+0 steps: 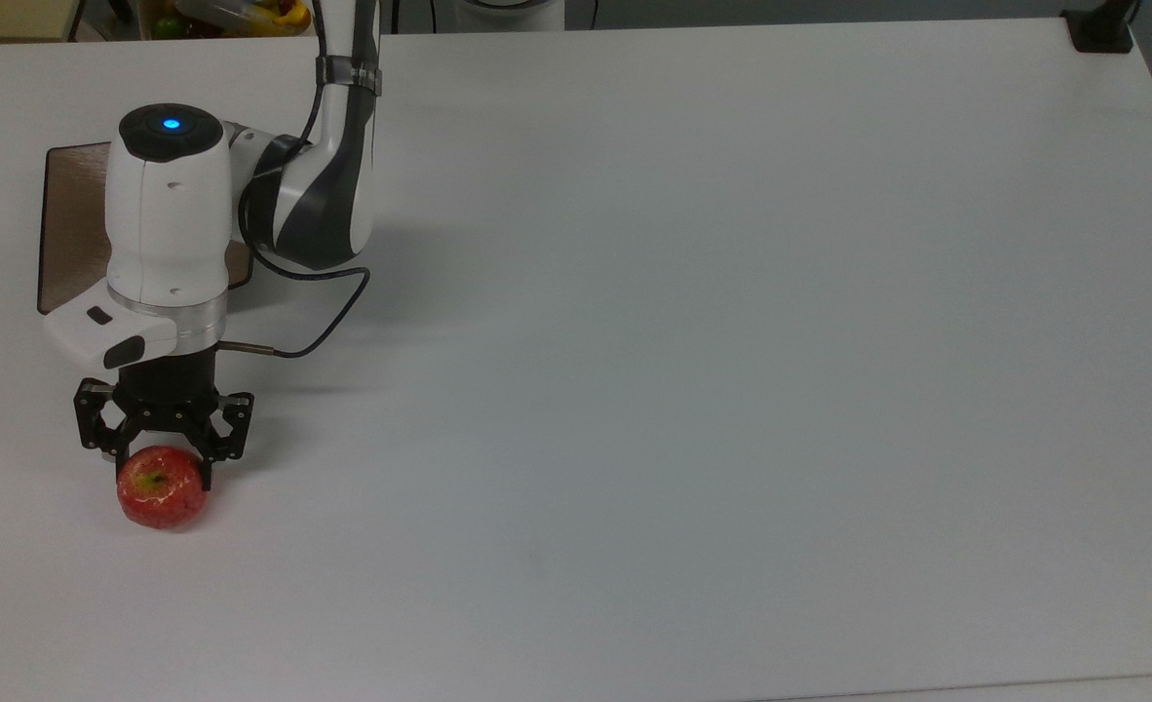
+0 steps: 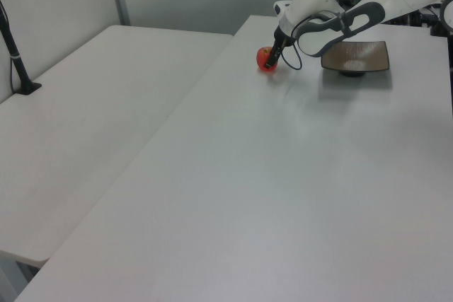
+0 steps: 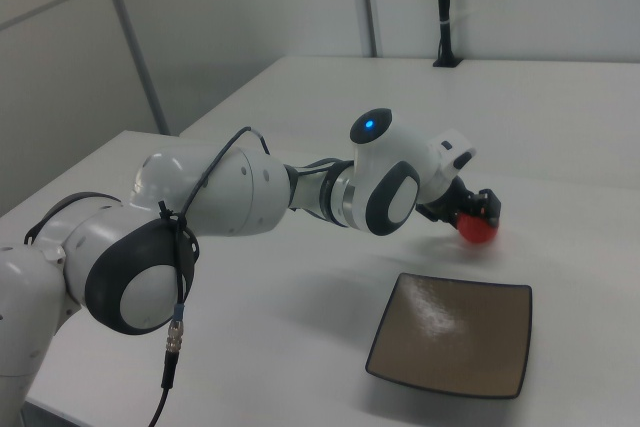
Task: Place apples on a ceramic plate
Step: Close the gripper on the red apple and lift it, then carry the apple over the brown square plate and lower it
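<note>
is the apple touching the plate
Apart. The right view shows bare white table between the apple and the ceramic plate; the left view shows that gap too.

Beside my arm's glossy white plastic shell [image 1: 162, 219], the ceramic plate [image 3: 452, 347] gleams tan-brown with fine brushed lines; the apple [image 1: 160, 487] shines waxy on the matt white table [image 1: 693, 341].

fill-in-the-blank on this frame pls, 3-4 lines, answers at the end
The pincer straddles a small red ____ on the white table.
The ceramic plate holds ____ right now.
In the top view, the plate lies toward the picture's ____ edge from the fruit.
The plate's outline is ____, not round.

Missing words: apple; nothing; top; square
</note>
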Robot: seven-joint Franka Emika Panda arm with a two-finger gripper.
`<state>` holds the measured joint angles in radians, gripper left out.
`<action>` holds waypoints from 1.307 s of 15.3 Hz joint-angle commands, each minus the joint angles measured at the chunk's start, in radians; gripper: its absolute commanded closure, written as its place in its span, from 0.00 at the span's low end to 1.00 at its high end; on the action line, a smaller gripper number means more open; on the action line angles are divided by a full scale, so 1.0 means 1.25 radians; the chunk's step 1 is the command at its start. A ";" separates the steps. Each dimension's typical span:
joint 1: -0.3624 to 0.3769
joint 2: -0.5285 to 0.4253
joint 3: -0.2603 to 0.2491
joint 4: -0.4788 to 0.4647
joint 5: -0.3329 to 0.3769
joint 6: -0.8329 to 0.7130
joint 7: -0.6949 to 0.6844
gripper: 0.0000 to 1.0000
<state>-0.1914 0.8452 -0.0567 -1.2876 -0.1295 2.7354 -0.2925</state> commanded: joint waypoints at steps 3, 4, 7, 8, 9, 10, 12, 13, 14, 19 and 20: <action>0.003 -0.059 0.002 -0.001 0.002 0.001 0.007 0.61; 0.003 -0.087 0.002 -0.012 0.008 0.000 0.029 0.61; 0.023 -0.189 0.002 -0.044 0.016 -0.078 0.077 0.61; 0.024 -0.221 0.002 -0.046 0.021 -0.123 0.092 0.61; 0.025 -0.254 0.002 -0.049 0.035 -0.168 0.101 0.61; 0.027 -0.288 0.002 -0.062 0.057 -0.211 0.103 0.61; 0.029 -0.356 0.002 -0.095 0.102 -0.274 0.100 0.60; 0.029 -0.385 0.002 -0.115 0.117 -0.303 0.095 0.60; 0.029 -0.413 0.002 -0.134 0.124 -0.331 0.075 0.60; -0.011 -0.508 0.000 -0.192 0.221 -0.499 -0.150 0.59; -0.037 -0.510 0.000 -0.193 0.255 -0.523 -0.210 0.58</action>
<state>-0.1750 0.2808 -0.0534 -1.4506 0.0863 2.1596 -0.3552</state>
